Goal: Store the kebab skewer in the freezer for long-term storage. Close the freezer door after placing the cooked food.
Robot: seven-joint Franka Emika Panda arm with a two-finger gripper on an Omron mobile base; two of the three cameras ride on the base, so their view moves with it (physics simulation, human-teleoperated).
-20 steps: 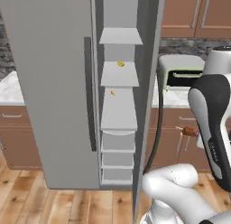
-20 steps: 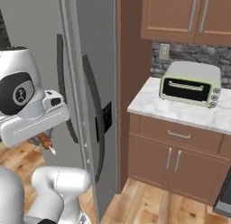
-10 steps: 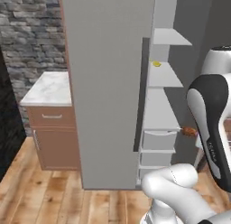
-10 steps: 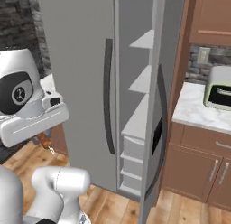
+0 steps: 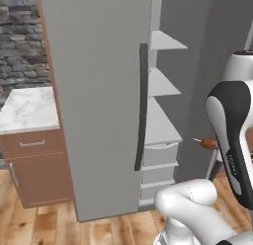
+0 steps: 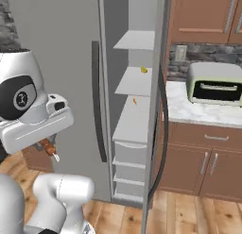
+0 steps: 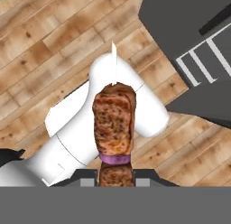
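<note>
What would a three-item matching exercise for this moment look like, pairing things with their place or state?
Things:
1. reddish-brown meat kebab skewer on a pale stick
2. tall grey two-door freezer
3. pale boxy toaster oven

Place or state:
A. on the marble counter, right of the freezer
B. held in the claw, above the wooden floor
C. right door open, grey inner shelves showing

Pairs: 1-B, 2-C, 3-A

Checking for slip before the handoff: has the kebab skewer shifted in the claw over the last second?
No. The kebab skewer hangs under the white wrist as before, clamped in the claw; the camera moved.
</note>
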